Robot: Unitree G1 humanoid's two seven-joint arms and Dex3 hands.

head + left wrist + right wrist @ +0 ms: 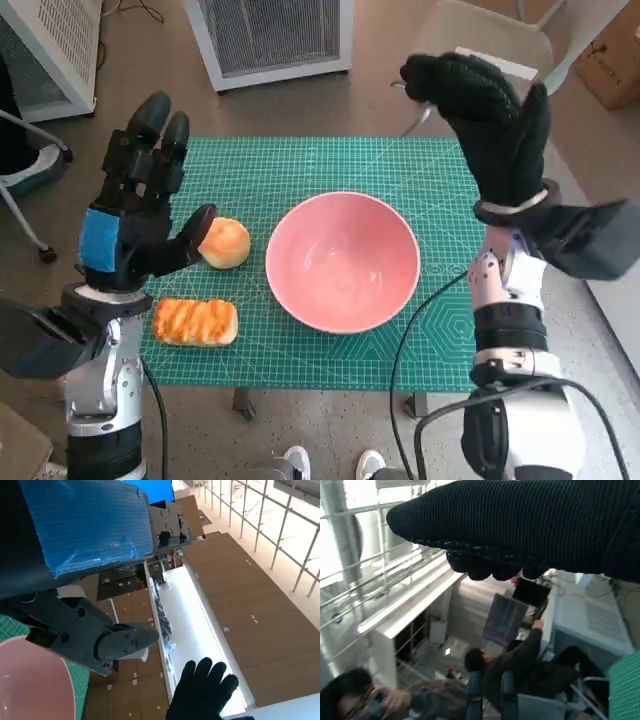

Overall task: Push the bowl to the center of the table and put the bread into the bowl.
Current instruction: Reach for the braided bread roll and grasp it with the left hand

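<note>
Nearest you, the long glazed bread (196, 322) lies at the mat's front left, the round bun (225, 243) just behind it. The pink bowl (342, 262) already sits about mid surface (420, 350), empty. Your left hand (140, 205) hovers beside the bun, fingers apart, holding nothing; right hand (490, 120) raised, empty, fingers spread. Pushing looks done; next, lower the left hand onto a bread and grip
</note>
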